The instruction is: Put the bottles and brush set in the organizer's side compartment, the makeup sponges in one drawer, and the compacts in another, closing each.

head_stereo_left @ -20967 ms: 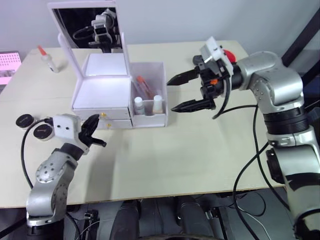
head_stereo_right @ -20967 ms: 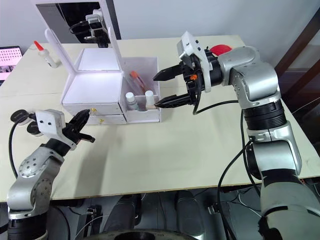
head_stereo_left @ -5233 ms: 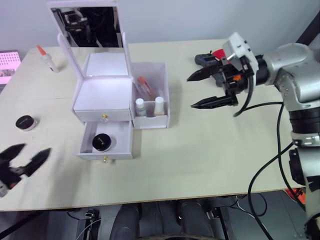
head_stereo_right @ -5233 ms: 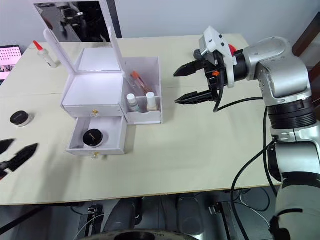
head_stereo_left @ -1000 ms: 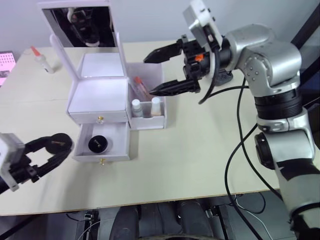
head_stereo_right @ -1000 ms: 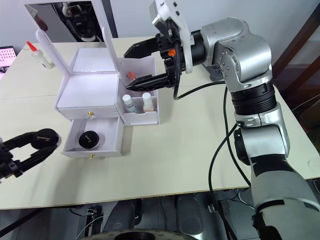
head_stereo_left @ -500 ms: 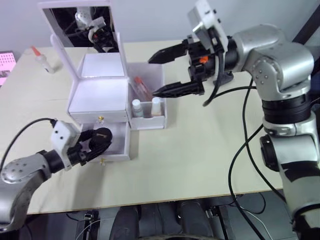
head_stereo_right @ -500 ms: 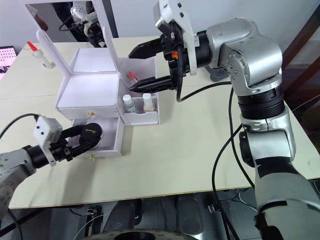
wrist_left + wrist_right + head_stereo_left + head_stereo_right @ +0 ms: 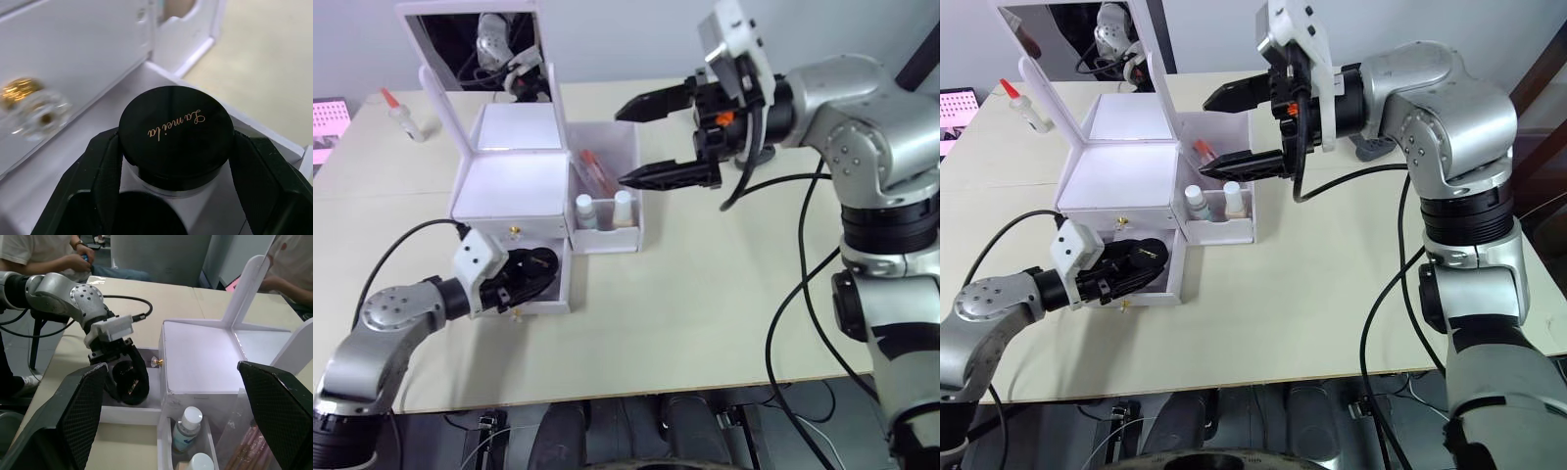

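Note:
The white organizer (image 9: 514,181) stands with its mirror lid up and its lower drawer (image 9: 564,290) pulled out. My left gripper (image 9: 533,272) is shut on a black compact (image 9: 176,131) with gold lettering and holds it just over that drawer. Another dark round shape (image 9: 142,215) lies beneath it. In the side compartment (image 9: 628,137) stand two small bottles (image 9: 586,208) and the brush set (image 9: 597,174). My right gripper (image 9: 622,147) hovers open above that compartment, holding nothing. The makeup sponges are out of view.
A small glue bottle with a red cap (image 9: 406,115) stands at the table's back left, and a pink card (image 9: 328,127) lies at the left edge. The upper drawer's gold knob (image 9: 22,90) is close to my left fingers. People sit beyond the table (image 9: 58,254).
My left gripper has carried the compact to the right, from the table left of the organizer to over the open drawer. The right arm has risen a little.

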`<state>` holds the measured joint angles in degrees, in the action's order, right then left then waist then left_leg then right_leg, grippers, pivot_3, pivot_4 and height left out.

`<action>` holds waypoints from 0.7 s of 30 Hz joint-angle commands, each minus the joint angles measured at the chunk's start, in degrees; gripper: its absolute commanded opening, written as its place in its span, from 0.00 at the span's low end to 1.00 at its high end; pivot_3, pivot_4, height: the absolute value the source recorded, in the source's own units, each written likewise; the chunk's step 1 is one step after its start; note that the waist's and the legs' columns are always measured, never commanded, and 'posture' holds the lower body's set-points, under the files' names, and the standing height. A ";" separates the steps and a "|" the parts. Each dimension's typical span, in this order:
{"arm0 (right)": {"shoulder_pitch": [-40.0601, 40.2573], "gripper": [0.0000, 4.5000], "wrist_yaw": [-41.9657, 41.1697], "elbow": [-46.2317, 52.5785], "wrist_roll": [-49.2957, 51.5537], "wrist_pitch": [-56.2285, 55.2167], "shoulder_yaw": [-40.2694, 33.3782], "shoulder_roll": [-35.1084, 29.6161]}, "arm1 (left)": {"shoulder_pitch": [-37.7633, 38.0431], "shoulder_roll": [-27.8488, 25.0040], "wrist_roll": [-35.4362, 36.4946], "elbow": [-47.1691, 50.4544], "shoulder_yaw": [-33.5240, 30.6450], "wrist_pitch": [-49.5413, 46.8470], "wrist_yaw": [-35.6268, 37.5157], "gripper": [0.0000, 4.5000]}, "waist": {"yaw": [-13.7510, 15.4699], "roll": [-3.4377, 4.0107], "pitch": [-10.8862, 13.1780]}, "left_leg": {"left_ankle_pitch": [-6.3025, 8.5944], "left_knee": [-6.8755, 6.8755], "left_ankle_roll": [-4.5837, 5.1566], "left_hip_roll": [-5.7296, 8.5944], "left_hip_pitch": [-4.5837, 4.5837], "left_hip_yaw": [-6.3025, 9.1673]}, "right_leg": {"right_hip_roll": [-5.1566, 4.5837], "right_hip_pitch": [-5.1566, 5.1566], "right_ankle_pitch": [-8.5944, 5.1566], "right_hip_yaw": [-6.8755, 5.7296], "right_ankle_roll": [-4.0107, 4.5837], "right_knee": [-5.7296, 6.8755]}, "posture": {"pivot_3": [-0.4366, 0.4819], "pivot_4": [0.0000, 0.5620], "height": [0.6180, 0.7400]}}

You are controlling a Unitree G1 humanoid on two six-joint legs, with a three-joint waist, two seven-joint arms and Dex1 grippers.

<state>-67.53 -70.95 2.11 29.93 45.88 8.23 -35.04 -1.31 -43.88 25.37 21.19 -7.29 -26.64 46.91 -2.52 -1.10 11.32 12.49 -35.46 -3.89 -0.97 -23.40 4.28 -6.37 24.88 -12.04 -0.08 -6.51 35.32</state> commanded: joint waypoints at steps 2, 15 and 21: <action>-0.68 1.00 0.65 1.58 0.84 -0.32 -1.76 -0.75 | -2.06 -1.38 -2.02 -0.58 0.66 2.03 1.65 0.58 | 0.06 0.00 0.00 | 0.00 0.00 0.00 0.00 0.00 0.01 | 0.00 0.00 0.00 0.00 0.00 0.01 | 0.48 0.27 1.00; -0.62 1.00 1.03 1.25 0.91 -0.87 -1.69 -0.53 | -2.24 -2.45 -0.58 -2.90 -0.54 0.80 5.30 0.58 | -0.02 0.00 0.00 | 0.00 -0.01 0.00 0.00 0.00 0.01 | 0.00 0.00 0.00 0.00 -0.02 0.01 | 0.48 0.27 1.00; -0.73 1.00 0.89 0.74 0.62 -1.44 -1.31 -0.12 | -3.34 -4.15 0.84 -3.79 -2.47 -0.67 6.73 0.99 | -0.01 0.00 0.00 | 0.00 -0.01 0.01 0.00 0.00 0.01 | 0.00 0.00 0.02 0.00 -0.05 0.03 | 0.48 0.27 1.00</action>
<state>-67.49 -70.08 2.03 30.15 45.48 8.23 -34.88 -4.26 -46.66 25.33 16.65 -7.81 -27.32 52.56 -2.53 -1.10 11.32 12.49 -35.48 -3.89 -0.97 -23.40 4.30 -6.37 24.88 -12.02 -0.08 -6.56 35.35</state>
